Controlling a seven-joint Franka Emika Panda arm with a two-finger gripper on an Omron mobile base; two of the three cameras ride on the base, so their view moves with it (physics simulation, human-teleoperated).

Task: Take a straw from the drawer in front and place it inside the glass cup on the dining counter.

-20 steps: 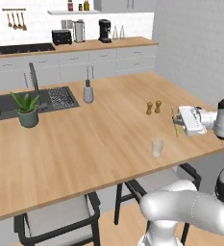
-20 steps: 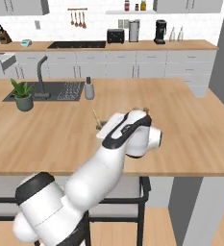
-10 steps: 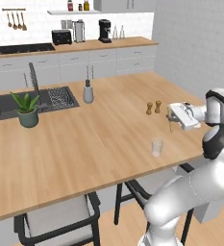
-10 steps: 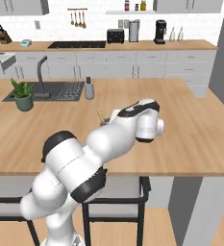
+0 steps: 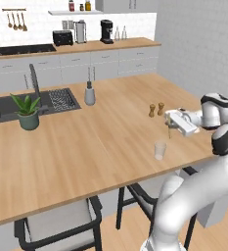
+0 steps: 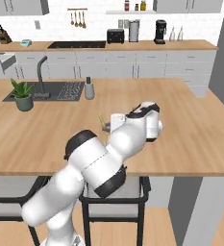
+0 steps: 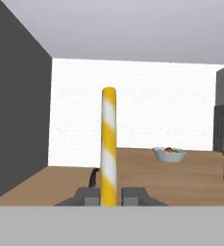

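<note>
End effector (image 5: 170,123) clamped on the straw (image 7: 108,146), held level over the right part of the dining counter (image 5: 86,147); in the hand view, yellow-and-white striped stick rising straight up between the two dark fingertips (image 7: 135,194). In the left base view, straw seen as a thin short stick hanging at the front of the white hand, just above and right of the glass cup (image 5: 160,150). Cup upright near the counter's front edge, clear, nothing visible inside it. Two small brown shakers (image 5: 155,109) standing behind the hand, near it but apart. Farther left, grey soap bottle (image 5: 89,94) beside the dark sink (image 5: 17,105), potted plant (image 5: 27,112) at the sink's front rim. In the hand view, white bowl (image 7: 169,153) with something orange in it on wood far ahead. Wide bare wood between cup and sink; counter edge close in front of the cup, black-framed stools (image 5: 61,228) below it. Back counter with toaster (image 5: 62,37) and coffee maker (image 5: 106,31) well apart.
</note>
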